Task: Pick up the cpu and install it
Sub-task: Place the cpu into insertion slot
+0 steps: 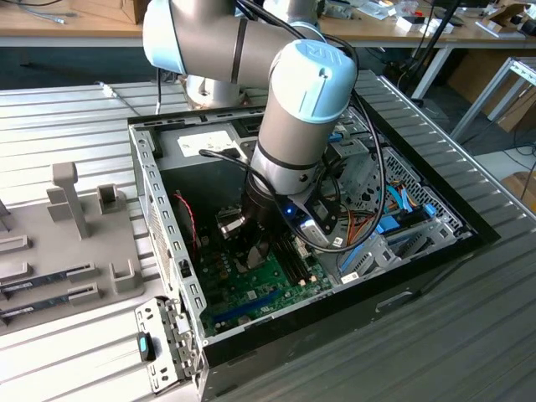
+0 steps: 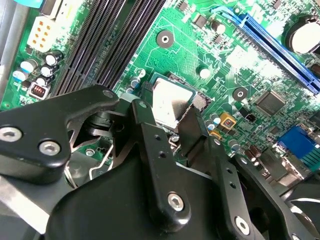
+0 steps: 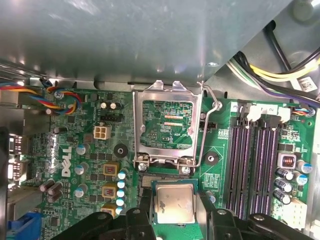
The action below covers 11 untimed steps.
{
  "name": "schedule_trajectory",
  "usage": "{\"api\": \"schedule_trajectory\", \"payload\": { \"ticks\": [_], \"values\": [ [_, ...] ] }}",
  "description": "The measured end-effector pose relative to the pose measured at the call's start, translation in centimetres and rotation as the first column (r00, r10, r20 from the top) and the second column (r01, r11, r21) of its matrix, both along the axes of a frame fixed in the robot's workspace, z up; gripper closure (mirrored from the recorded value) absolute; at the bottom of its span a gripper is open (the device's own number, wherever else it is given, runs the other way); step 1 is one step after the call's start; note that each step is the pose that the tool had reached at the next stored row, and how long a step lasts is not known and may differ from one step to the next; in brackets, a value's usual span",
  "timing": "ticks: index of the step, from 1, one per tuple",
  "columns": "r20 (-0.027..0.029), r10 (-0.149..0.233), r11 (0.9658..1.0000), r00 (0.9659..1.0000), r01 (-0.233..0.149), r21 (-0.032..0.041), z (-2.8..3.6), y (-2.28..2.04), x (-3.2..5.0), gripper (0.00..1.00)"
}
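— Where is your small flat square cpu (image 3: 174,202) with the silver-grey top?
— You have it in the black gripper (image 3: 175,200), jaws clamped on two opposite edges, low over the green motherboard (image 3: 220,177), just beside the open silver metal socket frame (image 3: 138,125)
— And from the exterior view?
— Your grey and pale blue arm (image 1: 306,92) reaches into the open black computer case (image 1: 352,314), toward the exterior view's left half of it
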State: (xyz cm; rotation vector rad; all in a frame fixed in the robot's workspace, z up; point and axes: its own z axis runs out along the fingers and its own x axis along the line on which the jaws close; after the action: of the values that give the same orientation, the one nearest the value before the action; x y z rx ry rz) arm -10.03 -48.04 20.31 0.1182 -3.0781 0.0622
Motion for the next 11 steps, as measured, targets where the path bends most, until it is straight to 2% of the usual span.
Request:
{"api": "schedule_trajectory", "payload": {
  "ticks": [11],
  "values": [
    [-0.0006, 0.009, 1.0000, 1.0000, -0.009, 0.0000, -0.25, 0.00, 0.01, 0.53]
  ]
}}
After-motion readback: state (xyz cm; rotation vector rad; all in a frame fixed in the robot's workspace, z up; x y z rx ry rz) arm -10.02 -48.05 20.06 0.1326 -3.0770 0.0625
